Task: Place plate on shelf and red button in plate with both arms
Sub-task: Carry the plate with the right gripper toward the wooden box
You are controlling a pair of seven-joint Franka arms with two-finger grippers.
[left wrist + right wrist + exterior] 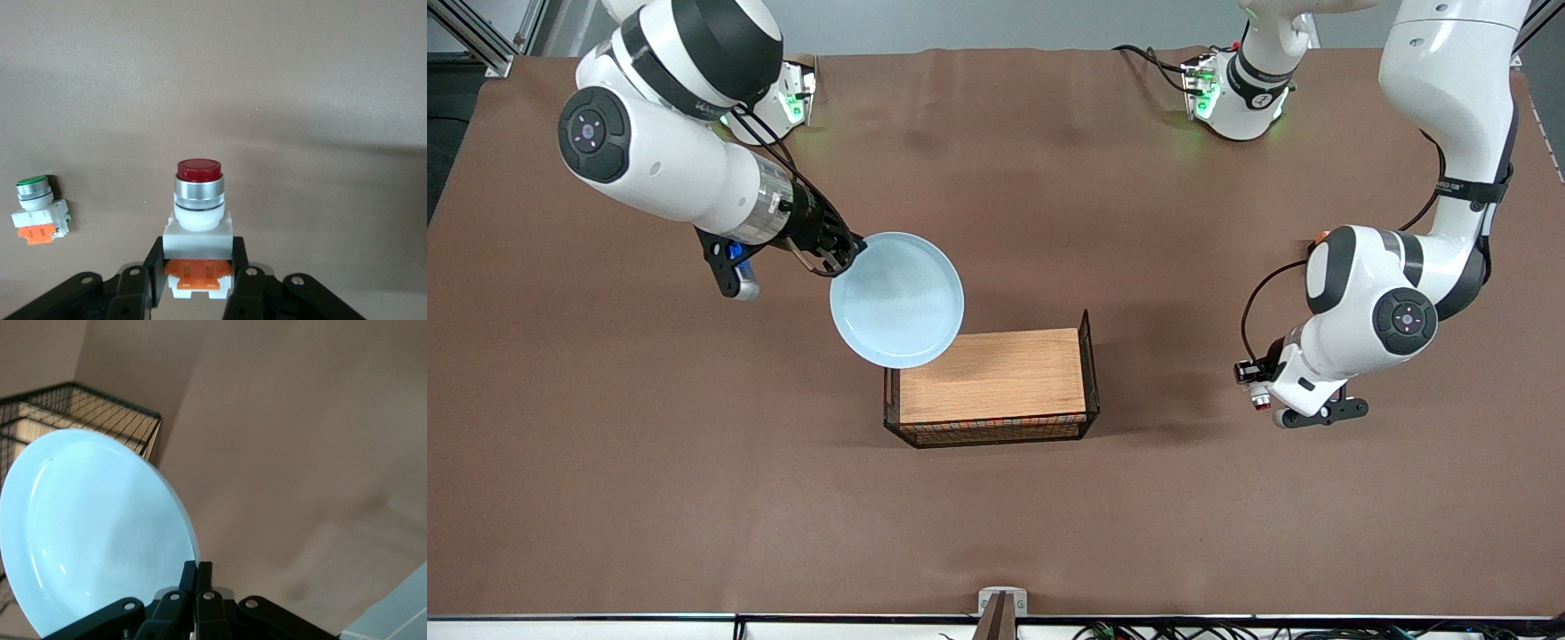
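Plate (896, 300), in the front view: a round, smooth, pale blue disc with a raised rim, held in the air by the right gripper (847, 252), whose fingers pinch its rim at about 10 o'clock. It hangs over the brown table cloth (605, 462), and its 5 o'clock edge overlaps one corner of the wooden tray (993, 375), a rectangular board fenced with black wire mesh. The left gripper (1258, 388) hovers over the cloth toward the left arm's end of the table, with the red button (1261, 402) showing small at its tip.

Left wrist view: the left gripper's (198, 273) fingers are closed on the button's (198, 213) white-and-orange plastic block; its long axis runs straight out from the jaws, through a ribbed silver collar to the glossy red cap. A similar green-capped button (39, 209) lies on the cloth.

Right wrist view: the right gripper (196, 580) is nearly fully closed on the thin rim, and the plate's (93, 527) glossy hollow face shows, tilted, with the mesh tray (100, 413) near it.
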